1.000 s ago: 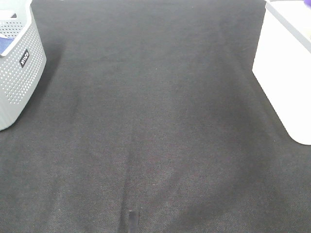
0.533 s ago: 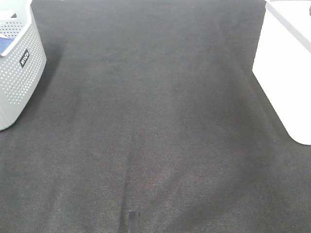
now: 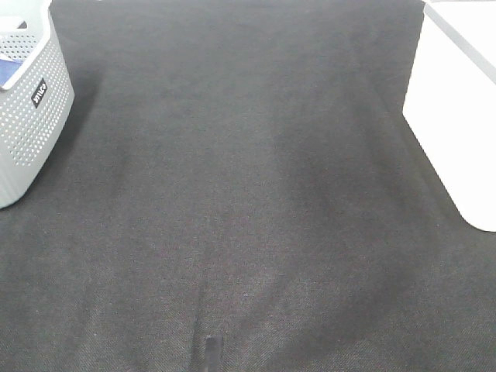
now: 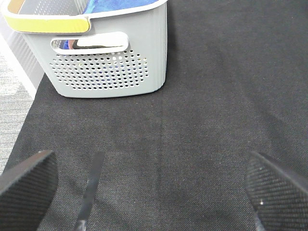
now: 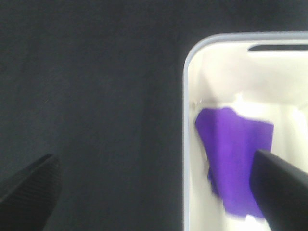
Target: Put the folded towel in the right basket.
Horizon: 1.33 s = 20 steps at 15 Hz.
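A purple folded towel (image 5: 238, 163) lies inside the white right basket (image 5: 185, 96), seen from above in the right wrist view. My right gripper (image 5: 154, 187) is open and empty above the basket's near edge, one finger over the towel and the other over the black cloth. The white basket also shows at the right edge of the exterior view (image 3: 457, 116); its inside is hidden there. My left gripper (image 4: 151, 187) is open and empty, high over the cloth in front of the grey left basket (image 4: 110, 72). Neither gripper shows in the exterior view.
The grey perforated basket (image 3: 31, 116) stands at the far left and holds a blue cloth (image 4: 120, 5). A black cloth (image 3: 248, 194) covers the table. A thin dark strip (image 3: 209, 353) lies at its front edge and shows in the left wrist view (image 4: 91, 192).
Nothing on the table has moved in the exterior view. A grey line across the white basket's top still shows.
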{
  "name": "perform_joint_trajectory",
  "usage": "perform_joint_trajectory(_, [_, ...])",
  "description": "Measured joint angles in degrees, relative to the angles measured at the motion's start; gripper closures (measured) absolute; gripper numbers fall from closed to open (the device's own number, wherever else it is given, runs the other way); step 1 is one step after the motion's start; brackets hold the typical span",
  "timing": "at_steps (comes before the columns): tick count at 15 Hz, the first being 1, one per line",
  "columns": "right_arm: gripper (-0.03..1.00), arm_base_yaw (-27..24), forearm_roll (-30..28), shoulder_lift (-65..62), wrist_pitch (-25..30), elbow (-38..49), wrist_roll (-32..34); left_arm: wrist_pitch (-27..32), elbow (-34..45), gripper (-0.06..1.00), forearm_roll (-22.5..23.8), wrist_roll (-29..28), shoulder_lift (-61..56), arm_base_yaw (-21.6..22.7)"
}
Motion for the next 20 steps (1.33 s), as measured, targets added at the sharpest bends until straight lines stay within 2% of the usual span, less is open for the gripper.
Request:
perform_joint_trajectory(3, [-0.01, 0.0, -0.5, -18.9, -0.1, 21.7, 0.3, 0.0, 0.0, -0.05, 0.0, 0.0, 0.0, 0.0])
perform_joint_trajectory(4, [-0.01, 0.0, -0.5, -18.9, -0.1, 21.7, 0.3, 0.0, 0.0, -0.05, 0.0, 0.0, 0.0, 0.0])
perform_joint_trajectory(7, [-0.01, 0.0, -0.2, -44.6, -2.0, 47.7, 0.3, 0.0, 0.0, -0.05, 0.0, 0.0, 0.0, 0.0])
perform_joint_trajectory(11, [-0.01, 0.0, 0.1, -77.1, -7.0, 74.0, 0.5, 0.0, 0.0, -0.05, 0.0, 0.0, 0.0, 0.0])
perform_joint_trajectory(13, [-0.01, 0.0, 0.1, -90.0, -7.0, 82.0, 0.5, 0.0, 0.0, -0.05, 0.0, 0.0, 0.0, 0.0])
perform_joint_trajectory(14, [-0.01, 0.0, 0.1, -101.6, -5.7, 87.3, 0.5, 0.0, 0.0, -0.05, 0.0, 0.0, 0.0, 0.0])
perform_joint_trajectory(15, [-0.01, 0.0, 0.1, -106.5, -4.6, 89.3, 0.5, 0.0, 0.0, -0.05, 0.0, 0.0, 0.0, 0.0])
perform_joint_trajectory(18, [-0.01, 0.0, 0.1, -109.1, -2.3, 91.6, 0.1, 0.0, 0.0, -0.05, 0.0, 0.0, 0.0, 0.0])
perform_joint_trajectory(20, [-0.01, 0.0, 0.6, -109.1, -2.6, 94.1, -2.9, 0.0, 0.0, -0.05, 0.0, 0.1, 0.0, 0.0])
